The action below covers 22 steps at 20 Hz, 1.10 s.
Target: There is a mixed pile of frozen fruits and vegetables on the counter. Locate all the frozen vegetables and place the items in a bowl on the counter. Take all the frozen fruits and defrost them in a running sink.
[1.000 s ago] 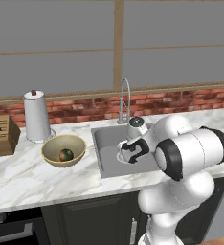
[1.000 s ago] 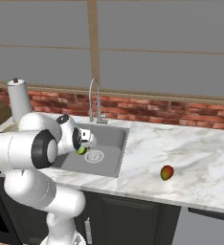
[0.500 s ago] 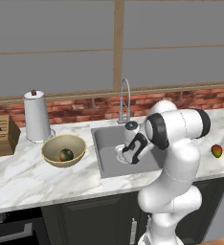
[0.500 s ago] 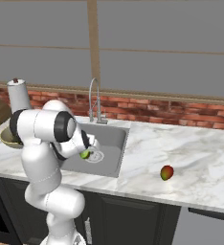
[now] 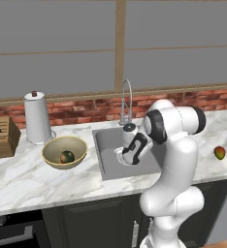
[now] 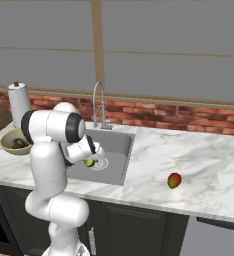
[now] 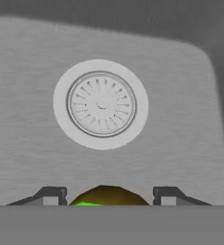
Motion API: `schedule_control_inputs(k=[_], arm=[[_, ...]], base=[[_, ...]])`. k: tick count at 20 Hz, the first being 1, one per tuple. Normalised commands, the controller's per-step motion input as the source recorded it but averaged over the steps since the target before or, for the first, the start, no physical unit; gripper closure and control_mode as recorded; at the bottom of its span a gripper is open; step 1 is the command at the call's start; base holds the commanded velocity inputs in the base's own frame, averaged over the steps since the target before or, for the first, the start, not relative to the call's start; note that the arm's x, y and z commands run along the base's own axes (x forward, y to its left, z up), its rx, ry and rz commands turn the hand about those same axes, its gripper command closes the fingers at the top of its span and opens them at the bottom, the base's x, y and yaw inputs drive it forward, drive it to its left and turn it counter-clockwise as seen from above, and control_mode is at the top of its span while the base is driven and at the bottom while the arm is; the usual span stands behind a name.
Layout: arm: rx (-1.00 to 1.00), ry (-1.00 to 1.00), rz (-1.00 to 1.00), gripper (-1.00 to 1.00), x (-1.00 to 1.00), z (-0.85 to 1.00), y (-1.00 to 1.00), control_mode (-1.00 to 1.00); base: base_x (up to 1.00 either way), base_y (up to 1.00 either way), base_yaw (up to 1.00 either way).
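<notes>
Jaws clamped on the small bright lime-green ball, over the grey steel sink. Best lowered near the round drain before release.

even, soft, diffuse light covers the whole rendered kitchen, with no single bright source to be seen. the white marble counter looks bright and flat, without glare. shadows are faint: a soft dark patch sits inside the bowl, and the dark cabinets below the counter stay dim. the white arm shows gentle shading on its rounded parts. both base views are sharp enough but coarse, with jagged edges on thin lines such as the faucet. ahead of the gripper, the grey sink floor looks smooth and slightly blurred, with a mild sheen around the drain. no edge distortion shows.
</notes>
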Motion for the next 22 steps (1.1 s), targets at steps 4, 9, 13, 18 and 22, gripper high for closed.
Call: schedule_control_inputs(k=[4,9,13,18,22], arm=[[0.01,0.05,0.00,1.00,0.22,-0.39,0.00,-1.00],[0.00,0.01,0.00,1.00,0.29,-0.23,0.00,-1.00],[0.00,0.00,0.00,-1.00,0.18,-0.19,0.02,-1.00],[0.00,0.00,0.00,-1.00,0.07,-0.14,0.00,-1.00],[0.00,0.00,0.00,-1.00,0.08,-0.09,0.00,-1.00]], base=[[0.00,0.00,0.00],[0.00,0.00,0.00],[0.00,0.00,0.00],[0.00,0.00,0.00],[0.00,0.00,0.00]])
